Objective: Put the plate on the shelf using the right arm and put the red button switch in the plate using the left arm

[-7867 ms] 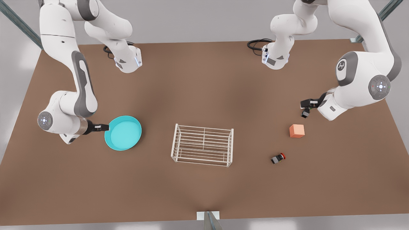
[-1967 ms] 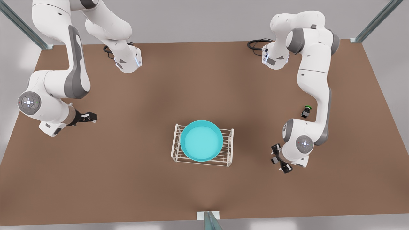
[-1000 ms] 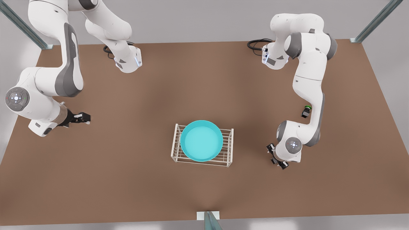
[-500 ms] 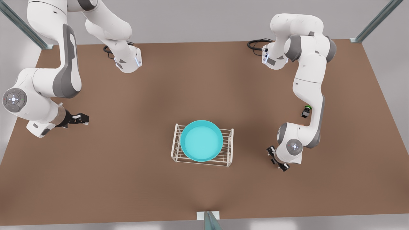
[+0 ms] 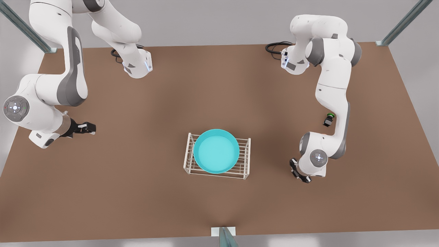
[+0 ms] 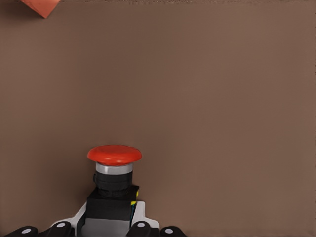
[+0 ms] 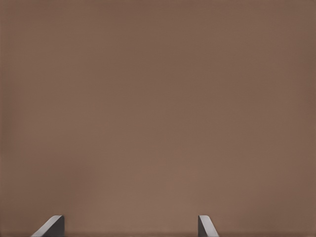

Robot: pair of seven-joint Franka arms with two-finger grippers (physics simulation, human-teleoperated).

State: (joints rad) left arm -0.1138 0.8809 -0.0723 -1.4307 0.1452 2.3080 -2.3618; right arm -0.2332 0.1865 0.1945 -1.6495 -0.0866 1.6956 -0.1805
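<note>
The cyan plate (image 5: 216, 151) lies flat on top of the white wire shelf (image 5: 247, 161) at the table's middle. In the left wrist view the red button switch (image 6: 114, 154) lies on its side on the table, its dark body between the fingers of my left gripper (image 6: 108, 230), which is shut on it. In the front view that left gripper (image 5: 300, 173) is low over the table to the right of the shelf, and its wrist hides the switch. My right gripper (image 5: 87, 128) waits far to the front view's left, open, with bare table between its fingertips (image 7: 52, 226).
A switch with a green cap (image 5: 329, 119) sits on the table behind the left arm's forearm. A corner of the orange cube (image 6: 42, 6) shows beyond the red switch. Cables (image 5: 274, 47) lie at the left arm's base.
The plate has gone from the right gripper on the table to the top of the shelf. The right arm drew back. The left arm came down over the red switch and its fingers closed in.
</note>
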